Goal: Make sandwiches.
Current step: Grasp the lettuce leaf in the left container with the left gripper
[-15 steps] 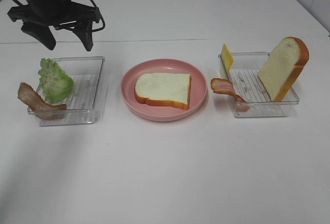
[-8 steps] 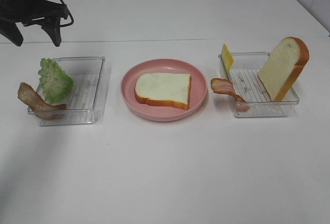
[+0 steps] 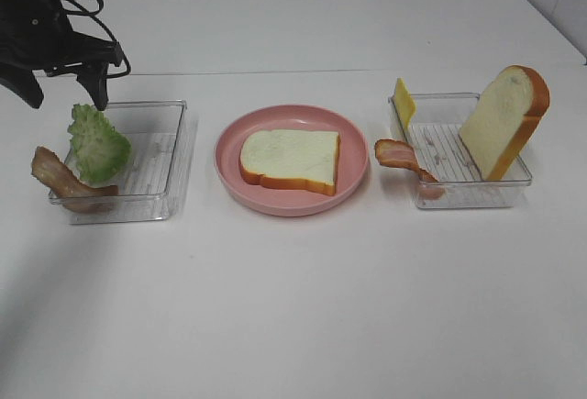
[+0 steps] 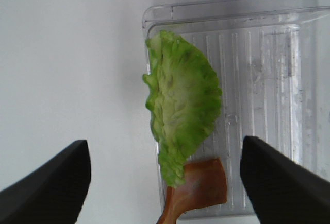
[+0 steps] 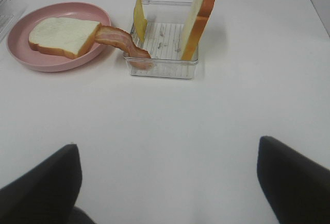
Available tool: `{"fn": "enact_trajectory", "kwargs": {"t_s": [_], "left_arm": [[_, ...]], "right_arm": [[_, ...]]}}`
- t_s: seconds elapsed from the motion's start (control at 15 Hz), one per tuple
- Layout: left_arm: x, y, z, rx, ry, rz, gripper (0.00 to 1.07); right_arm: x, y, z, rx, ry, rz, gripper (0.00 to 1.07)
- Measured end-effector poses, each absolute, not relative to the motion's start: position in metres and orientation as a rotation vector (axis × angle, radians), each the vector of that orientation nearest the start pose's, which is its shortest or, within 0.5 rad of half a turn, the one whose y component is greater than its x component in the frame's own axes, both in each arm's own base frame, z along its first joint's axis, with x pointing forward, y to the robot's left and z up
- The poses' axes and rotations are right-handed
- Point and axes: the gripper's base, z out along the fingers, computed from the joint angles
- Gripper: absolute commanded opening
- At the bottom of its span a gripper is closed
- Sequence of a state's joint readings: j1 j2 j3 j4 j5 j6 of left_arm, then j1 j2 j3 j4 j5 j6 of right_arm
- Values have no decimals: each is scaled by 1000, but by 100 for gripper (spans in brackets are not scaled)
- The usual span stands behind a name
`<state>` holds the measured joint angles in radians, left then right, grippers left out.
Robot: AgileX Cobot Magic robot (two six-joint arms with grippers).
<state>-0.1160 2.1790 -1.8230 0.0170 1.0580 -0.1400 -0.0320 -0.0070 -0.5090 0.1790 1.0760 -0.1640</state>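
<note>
Exterior high view: the white surface point(image 3: 293, 307) holds a pink plate point(image 3: 229, 179) with one bread slice point(image 3: 292, 159), well to the right of the left tool point(image 3: 64, 96), whose jaws are spread. Directly under that tool, a clear tray point(image 3: 170, 156) holds the lettuce leaf point(image 3: 99, 147) and a bacon strip point(image 3: 55, 174). The right tool point(image 5: 167, 147), also spread, faces a second tray point(image 5: 165, 69) with an upright bread slice point(image 5: 196, 23), a second bacon strip point(image 5: 121, 38) and cheese point(image 5: 139, 15).

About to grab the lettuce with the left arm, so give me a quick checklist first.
1. left gripper open: ok.
2. It hangs over lettuce: ok.
3. lettuce free of bacon: cannot tell, their ends overlap in the wrist view.
4. bread flat on plate, top bare: ok.
5. right gripper open, away from plate: ok.
</note>
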Motion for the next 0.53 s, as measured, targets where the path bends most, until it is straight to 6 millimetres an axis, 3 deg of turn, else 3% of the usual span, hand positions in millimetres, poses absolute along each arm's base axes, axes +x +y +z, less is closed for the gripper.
{"fn": "enact_trajectory", "kwargs": {"t_s": [0.27, 0.4, 0.53], "left_arm": [[464, -52, 174, -10, 2943, -5, 76], [465, -52, 171, 22, 2938, -2, 67], [466, -52, 170, 30, 2933, -1, 64]], "right_arm": [[-8, 15, 280, -146, 2027, 91, 87], [-8, 15, 280, -146, 2027, 91, 87], [-8, 15, 280, -146, 2027, 91, 87]]}}
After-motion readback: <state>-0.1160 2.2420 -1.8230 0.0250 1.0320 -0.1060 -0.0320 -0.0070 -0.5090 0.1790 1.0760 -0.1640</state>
